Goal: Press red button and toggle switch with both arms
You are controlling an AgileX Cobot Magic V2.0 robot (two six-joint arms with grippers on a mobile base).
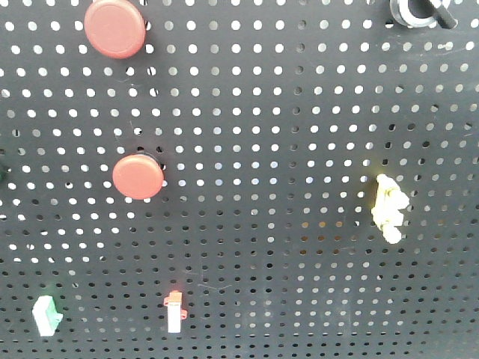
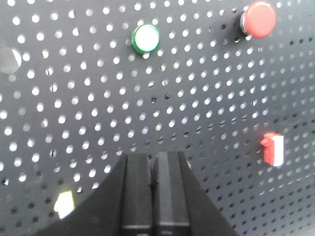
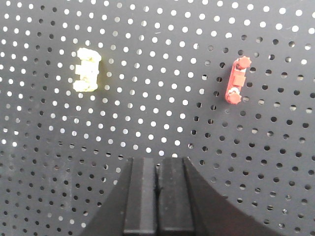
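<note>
The red button (image 1: 114, 28) is the larger red disc at the top left of the black pegboard (image 1: 269, 134). The toggle switch (image 1: 415, 11), a black knob with a silvery ring, sits at the top right edge, partly cut off. Neither gripper shows in the front view. My left gripper (image 2: 152, 158) is shut and empty, facing the board below a red disc (image 2: 259, 19); I cannot tell which disc it is. My right gripper (image 3: 158, 161) is shut and empty, and the toggle switch is out of its view.
A smaller red disc (image 1: 138, 176) sits mid-left. A pale yellow switch (image 1: 389, 208) (image 3: 87, 70) is at the right. A white lever with a red base (image 1: 174, 310) and a green-white part (image 1: 46, 314) are low. A green-ringed white button (image 2: 146, 39) and a red clip (image 3: 237, 80) also show.
</note>
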